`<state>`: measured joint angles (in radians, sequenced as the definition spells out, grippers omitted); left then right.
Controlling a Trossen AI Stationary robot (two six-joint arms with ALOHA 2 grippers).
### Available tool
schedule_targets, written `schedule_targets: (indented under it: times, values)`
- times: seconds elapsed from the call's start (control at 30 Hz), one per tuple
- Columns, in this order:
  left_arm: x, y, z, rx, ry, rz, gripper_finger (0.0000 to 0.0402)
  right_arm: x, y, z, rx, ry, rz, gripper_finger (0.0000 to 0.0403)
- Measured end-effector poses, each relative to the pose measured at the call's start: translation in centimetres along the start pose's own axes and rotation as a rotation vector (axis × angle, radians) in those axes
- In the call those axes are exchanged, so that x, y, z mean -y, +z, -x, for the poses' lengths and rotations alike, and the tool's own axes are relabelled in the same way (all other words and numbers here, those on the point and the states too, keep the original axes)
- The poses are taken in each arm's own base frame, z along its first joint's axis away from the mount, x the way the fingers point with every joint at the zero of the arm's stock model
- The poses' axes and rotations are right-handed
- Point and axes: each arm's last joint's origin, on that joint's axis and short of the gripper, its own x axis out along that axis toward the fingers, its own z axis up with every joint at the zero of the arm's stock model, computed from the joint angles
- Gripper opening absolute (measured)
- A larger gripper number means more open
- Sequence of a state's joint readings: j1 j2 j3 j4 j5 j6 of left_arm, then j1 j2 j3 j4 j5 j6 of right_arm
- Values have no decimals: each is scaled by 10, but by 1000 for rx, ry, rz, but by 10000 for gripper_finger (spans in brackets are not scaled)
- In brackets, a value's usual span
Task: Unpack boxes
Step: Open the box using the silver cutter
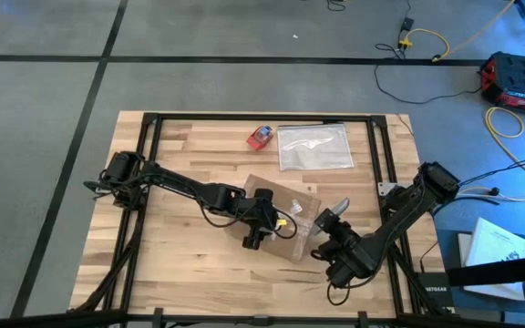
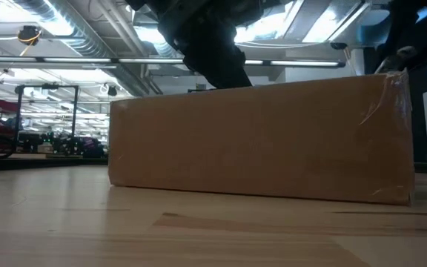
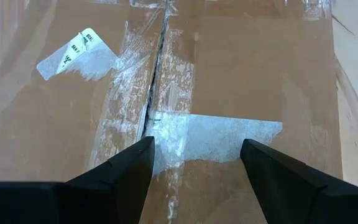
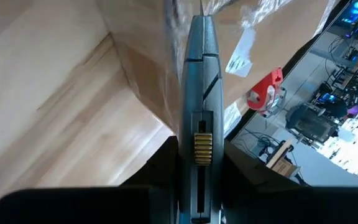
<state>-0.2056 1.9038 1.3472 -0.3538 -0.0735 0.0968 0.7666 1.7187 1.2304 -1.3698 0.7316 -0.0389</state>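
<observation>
A grey cutter knife (image 4: 199, 93) with a yellow slider is held tight between the fingers of the right gripper (image 4: 197, 163), and its tip is pointed at the edge of the box (image 1: 292, 195). The box is found in the middle of the wooden table (image 1: 180, 150), flat on its bottom, with its flaps closed. The left gripper (image 3: 197, 147) is held right over the top of the box with its fingers spread about halfway, and nothing is held between them. Under it a shiny tape strip (image 3: 219, 132) is stuck across the crack where the two flaps meet. A small white label (image 3: 74, 53) is stuck on one flap, partly peeled up; dark letters are printed on it, but they cannot be read.

Farther back on the table a clear plastic bag (image 1: 315, 148) is laid flat, and a small red-and-blue thing (image 1: 261, 138) is placed just beside it. Both are well apart from the box. In the low view part of the room is hidden by the side of the box
</observation>
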Motion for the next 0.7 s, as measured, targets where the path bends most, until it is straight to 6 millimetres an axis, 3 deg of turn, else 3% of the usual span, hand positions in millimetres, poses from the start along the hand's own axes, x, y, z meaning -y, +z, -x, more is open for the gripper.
schedule_targets:
  times: [0.3, 0.7]
  values:
    - [2, 0, 0, 0, -9, 8, 235, -1, 2, 0, 15, 19, 132, 61]
    - [2, 0, 0, -1, -9, 19, 235, 0, 7, 0, 60, 11, 125, 61]
